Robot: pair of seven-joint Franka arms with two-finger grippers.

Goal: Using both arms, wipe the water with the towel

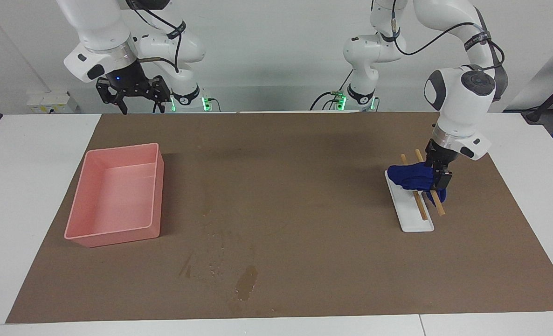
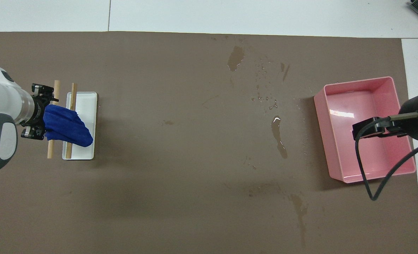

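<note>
A plain deep blue towel (image 1: 414,176) was seen. The tray (image 1: 114,196) was pink, the paper (image 1: 304,154) brown, the water (image 1: 247,282) dark blotches, the small dish (image 1: 416,223) white, the sticks (image 1: 419,204) tan.

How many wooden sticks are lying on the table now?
2. Both wooden sticks lie side by side across the white tray at the left arm's end, one on the tray, the other along its edge. The blue towel covers their middles.

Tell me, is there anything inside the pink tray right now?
No, the pink tray shows only its bare floor in the facing view, and the blue towel is over the white rack at the left gripper.
</note>
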